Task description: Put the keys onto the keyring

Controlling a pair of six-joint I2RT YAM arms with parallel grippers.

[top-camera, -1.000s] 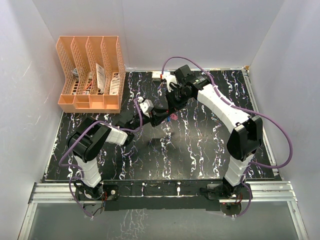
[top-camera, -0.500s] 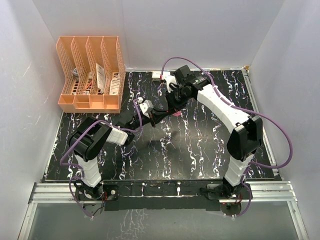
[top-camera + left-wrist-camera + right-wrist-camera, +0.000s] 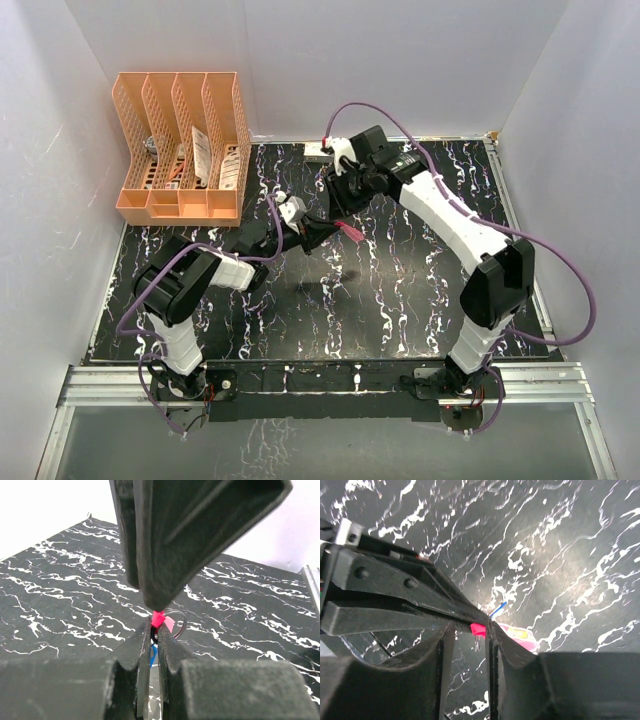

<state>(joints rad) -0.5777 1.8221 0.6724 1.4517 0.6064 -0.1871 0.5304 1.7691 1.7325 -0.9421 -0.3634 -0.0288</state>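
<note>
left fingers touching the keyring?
Touching. Left wrist view: the left fingers pinch the keyring by its red strap, no gap.

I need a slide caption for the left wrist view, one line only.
Left gripper shut on the pink keyring; right gripper directly above it.

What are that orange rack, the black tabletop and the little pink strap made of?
The orange rack looks like moulded plastic: uniform colour, thin perforated walls. The tabletop seems marble-look laminate, black with white veins, slightly glossy. The pink strap may be fabric or soft plastic; too small to tell.
</note>
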